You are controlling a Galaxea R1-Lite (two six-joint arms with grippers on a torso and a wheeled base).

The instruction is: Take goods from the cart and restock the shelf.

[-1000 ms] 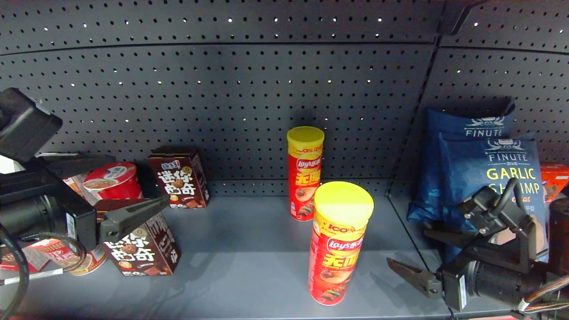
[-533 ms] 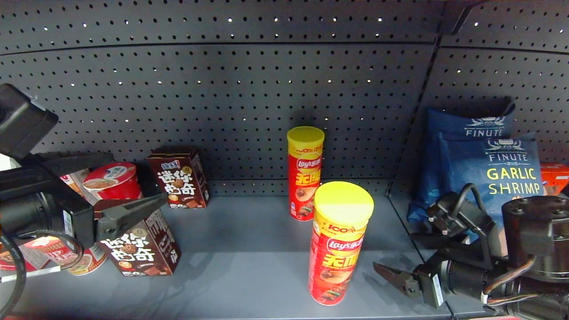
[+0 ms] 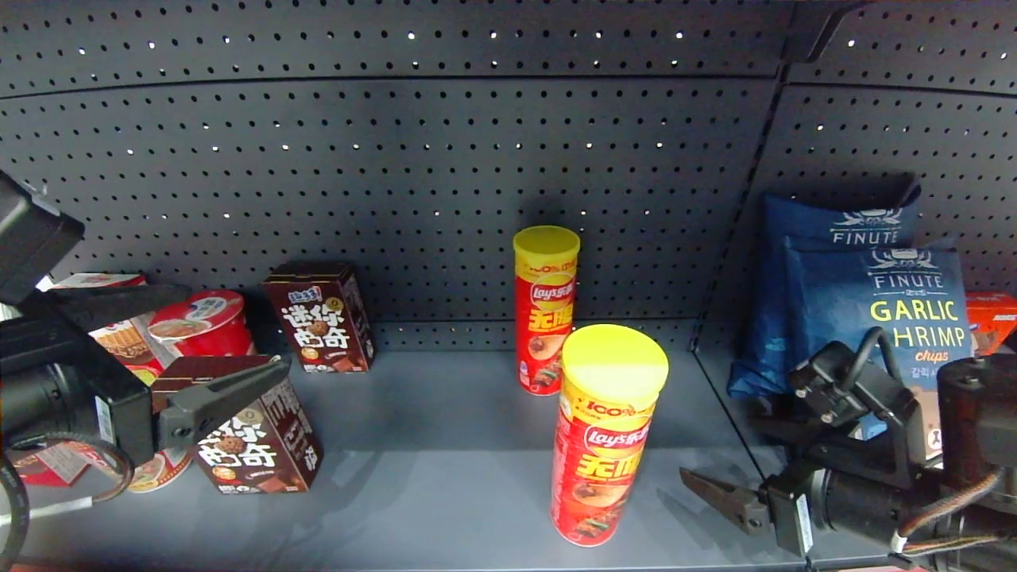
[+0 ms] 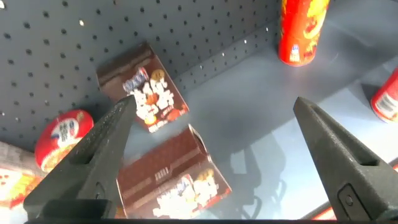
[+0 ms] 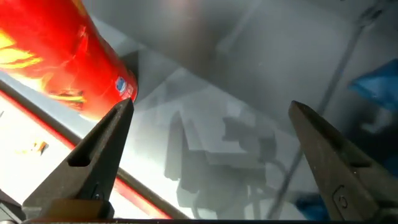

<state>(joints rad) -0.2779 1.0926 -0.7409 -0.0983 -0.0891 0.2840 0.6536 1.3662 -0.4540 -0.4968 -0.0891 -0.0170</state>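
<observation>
Two red chip cans with yellow lids stand upright on the grey shelf, one at the front and one behind it. Two brown cookie boxes are to the left, one at the back and one at the front. My left gripper hangs open above the front box, holding nothing. To the right of the front can, low over the shelf, my right gripper is open and empty.
Blue snack bags lean on the right beyond a slanted upright, with an orange box behind them. Red cup noodles and other packs crowd the far left. Bare shelf lies between the boxes and the cans.
My left gripper has drawn back a little to the left. The right gripper shifted left toward the front can, then slightly back right. The goods have not moved.
</observation>
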